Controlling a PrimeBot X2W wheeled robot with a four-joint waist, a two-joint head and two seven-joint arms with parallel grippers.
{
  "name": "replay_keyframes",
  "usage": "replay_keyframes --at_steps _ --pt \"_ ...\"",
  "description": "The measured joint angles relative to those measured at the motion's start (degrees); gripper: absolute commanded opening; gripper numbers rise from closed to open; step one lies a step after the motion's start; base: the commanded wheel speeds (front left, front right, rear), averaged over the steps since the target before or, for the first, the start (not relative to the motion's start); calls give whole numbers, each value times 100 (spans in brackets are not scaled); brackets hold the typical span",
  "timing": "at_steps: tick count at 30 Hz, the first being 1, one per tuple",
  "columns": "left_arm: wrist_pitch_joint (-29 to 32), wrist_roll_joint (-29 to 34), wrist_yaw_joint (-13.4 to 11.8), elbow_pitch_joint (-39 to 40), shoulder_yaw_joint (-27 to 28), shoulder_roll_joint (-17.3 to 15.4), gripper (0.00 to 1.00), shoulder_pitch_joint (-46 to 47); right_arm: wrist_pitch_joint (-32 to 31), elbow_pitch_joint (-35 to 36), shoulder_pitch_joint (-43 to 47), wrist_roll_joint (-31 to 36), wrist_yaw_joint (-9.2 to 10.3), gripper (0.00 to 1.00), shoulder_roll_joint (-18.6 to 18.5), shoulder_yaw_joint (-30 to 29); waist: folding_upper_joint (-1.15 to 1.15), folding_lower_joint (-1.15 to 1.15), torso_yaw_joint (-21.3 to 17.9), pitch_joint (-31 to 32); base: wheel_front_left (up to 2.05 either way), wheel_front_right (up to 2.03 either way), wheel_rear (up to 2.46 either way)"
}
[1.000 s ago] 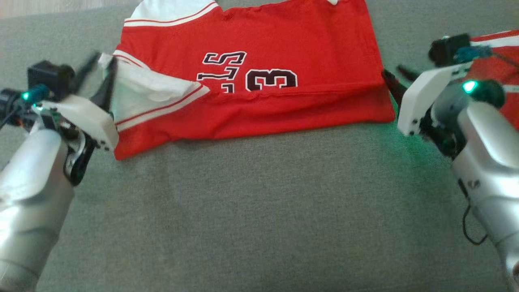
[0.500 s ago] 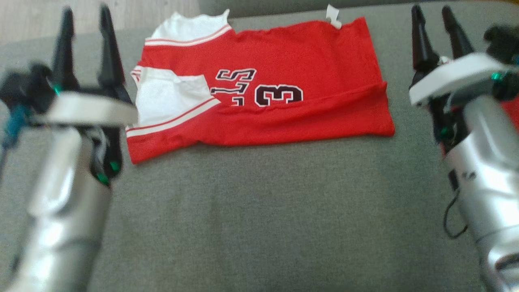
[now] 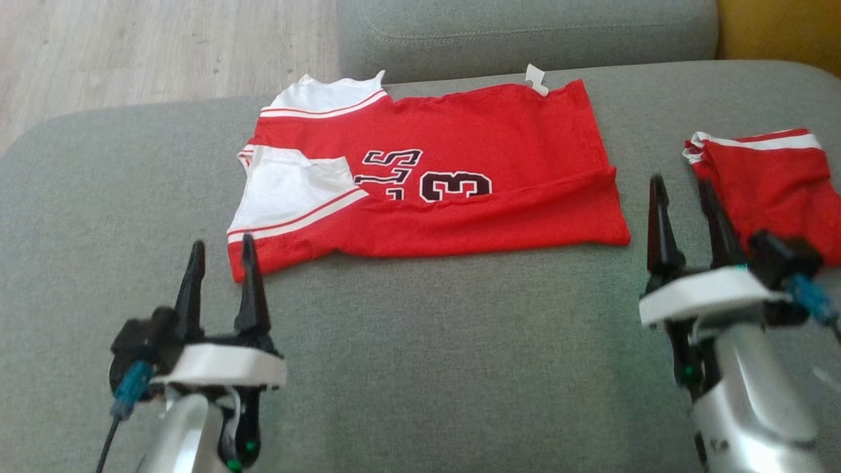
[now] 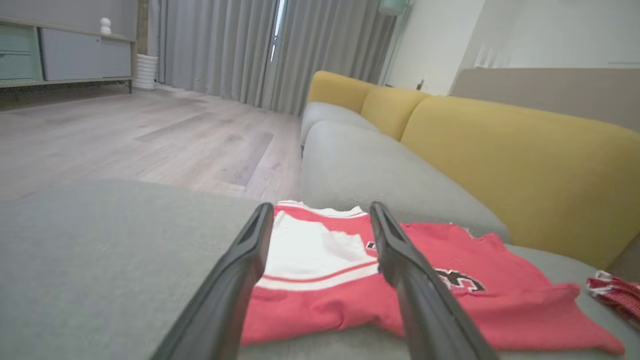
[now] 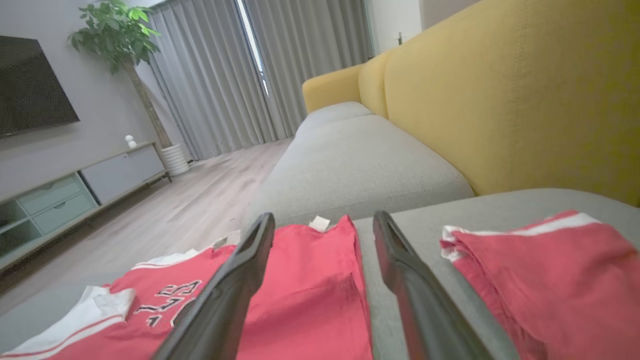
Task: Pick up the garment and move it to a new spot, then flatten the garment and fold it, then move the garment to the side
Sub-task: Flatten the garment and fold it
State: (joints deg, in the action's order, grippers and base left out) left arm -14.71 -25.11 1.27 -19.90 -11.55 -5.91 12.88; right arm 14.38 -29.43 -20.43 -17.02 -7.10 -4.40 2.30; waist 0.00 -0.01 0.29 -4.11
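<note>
**Desk:** Two grippers free, or is one holding cloth?

**Me:** Both free. On the head view my left gripper (image 3: pixel 223 242) hangs with its fingers spread wide near the closest left corner of the red-and-white sports jersey (image 3: pixel 460 131). My right gripper (image 3: pixel 679 181), spread just as wide, stands just off the jersey's right edge. I can't see either one touching it. The jersey lies across the middle of the grey fabric sofa cushion (image 3: pixel 427 368). Its near long edge is turned up over the lower half of the dark lettering, and a white sleeve is laid inward. A smaller folded red garment with white trim (image 3: pixel 769 177) sits apart to the right.

**Desk:** Left wrist?

**Me:** I'm looking between my spread fingers (image 4: pixel 235 280) at the white sleeve and the folded edge. There's nothing between them.

**Desk:** Right wrist?

**Me:** The same: nothing in the jaws. The jersey's right end lies ahead with the smaller garment (image 5: pixel 545 270) beside it and the yellow upholstered backrest (image 5: pixel 500 100) behind.

**Desk:** Progress?

**Me:** I'd say it's placed, flattened, and one lengthwise fold is in. I reckon the remaining folds and the move aside are left.
</note>
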Motion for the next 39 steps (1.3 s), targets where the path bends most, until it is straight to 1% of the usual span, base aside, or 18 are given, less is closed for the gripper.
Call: replay_keyframes --at_steps 4,8,10,16,18,19,20,21,27,33,39 --pt "0 99 -29 -187 223 36 100 -148 0 180 424 209 -1 100 74 -123 0 0 -35 16 0 0 0" --pt "13 153 -32 -603 235 34 100 -82 0 288 462 238 -1 100 94 -38 0 1 -100 -47 0 0 0" --pt "136 155 -138 -864 255 20 100 22 0 315 447 157 0 100 102 58 0 1 -150 -101 0 0 0" --pt "626 182 -330 -1538 257 -57 100 623 0 299 437 -36 0 100 108 175 0 2 -296 -319 0 0 0" --pt "804 215 -434 -1798 260 -114 100 832 0 300 407 -73 0 100 108 202 0 2 -347 -399 0 0 0" --pt "1005 287 -558 -2063 258 -198 100 1009 0 302 338 -74 0 100 109 245 0 2 -402 -484 0 0 0" --pt "1076 303 -624 -2176 260 -231 100 1079 0 310 307 -81 -1 100 109 264 0 2 -430 -523 0 0 0" --pt "1143 303 -651 -2285 261 -259 100 1147 0 314 282 -107 0 100 109 283 0 2 -457 -559 0 0 0" --pt "1365 301 -660 -2773 254 -318 100 1477 0 346 234 -297 0 100 111 474 0 2 -586 -744 0 0 0" --pt "1369 299 -656 -3007 256 -358 100 1685 0 416 235 -374 0 100 111 538 0 2 -628 -825 0 0 0" --pt "1477 237 -565 -3319 255 -415 100 1920 0 470 233 -468 0 100 111 584 0 1 -651 -895 0 0 0"
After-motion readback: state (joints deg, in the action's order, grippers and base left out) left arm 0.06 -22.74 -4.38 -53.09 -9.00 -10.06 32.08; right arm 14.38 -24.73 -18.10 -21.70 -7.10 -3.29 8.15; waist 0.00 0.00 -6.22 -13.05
